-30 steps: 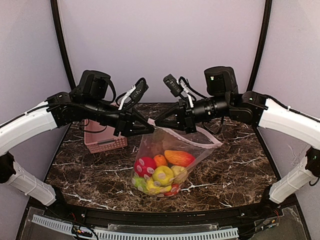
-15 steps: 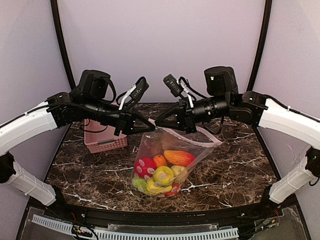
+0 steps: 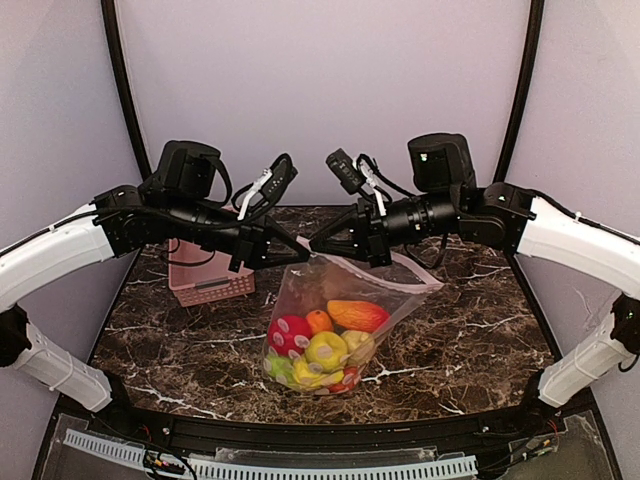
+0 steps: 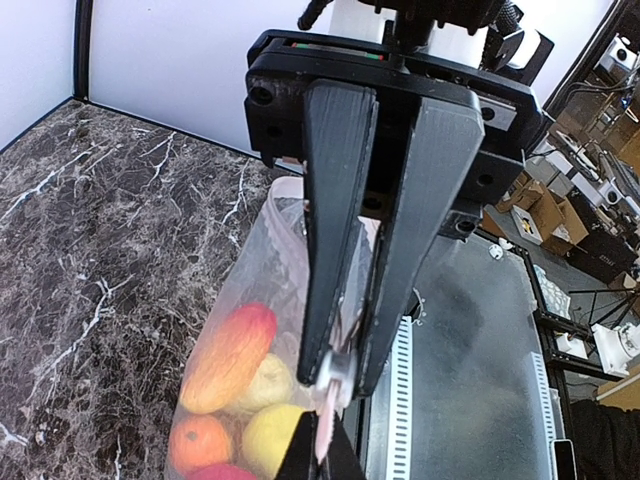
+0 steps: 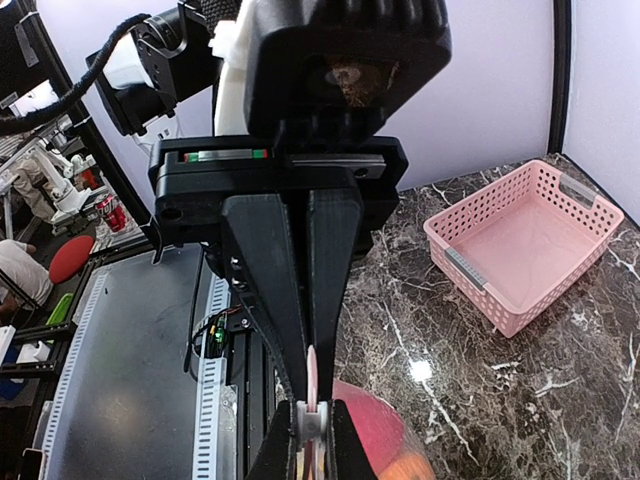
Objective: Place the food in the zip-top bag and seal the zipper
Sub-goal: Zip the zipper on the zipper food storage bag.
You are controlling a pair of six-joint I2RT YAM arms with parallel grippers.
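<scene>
Both arms reach in toward the middle, tips almost touching above the table (image 3: pixel 480 330). Left gripper (image 3: pixel 297 251) is clamped tight on the zipper (image 5: pixel 312 380) at the bag's upper-left corner. Its wrist cam shows the pink strip pinched between the fingers (image 4: pixel 335 250). Right gripper (image 3: pixel 318 243) is closed on the same strip, just beside the left one, with the pink edge squeezed at its tips. There's a small white piece at the pinch point, can't tell if it's the slider. Bag (image 3: pixel 300 295) hangs from that corner with its bottom on the table, and the mouth edge slopes down to the right. Can't tell whether the mouth is sealed. Food (image 3: pixel 322 345) is inside the bag, piled at the bottom: red, orange, yellow and green pieces, with a long red-yellow one on top. Pink basket (image 3: pixel 205 285) sits back left on the table, apart from the bag.
</scene>
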